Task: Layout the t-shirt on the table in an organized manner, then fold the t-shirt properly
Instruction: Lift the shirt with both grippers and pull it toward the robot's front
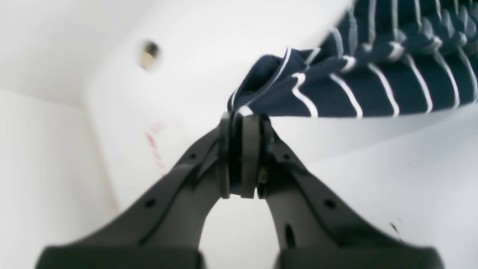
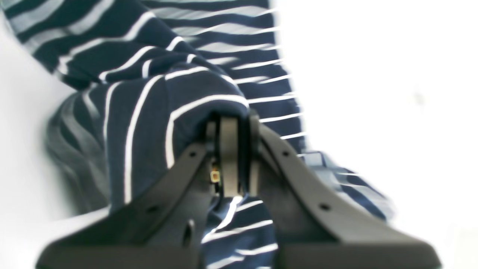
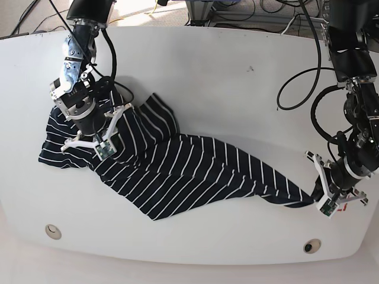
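The t-shirt, dark navy with thin white stripes, lies stretched in a long diagonal band across the table. My left gripper is at the band's right end, near the front edge. In the left wrist view the left gripper is shut on a bunched corner of the t-shirt, lifted off the table. My right gripper is over the wider left end. In the right wrist view the right gripper is shut on a raised fold of the t-shirt.
Two round fittings sit near the front edge; one round fitting also shows from the left wrist. A red mark lies by the left gripper. Cables hang at the back right.
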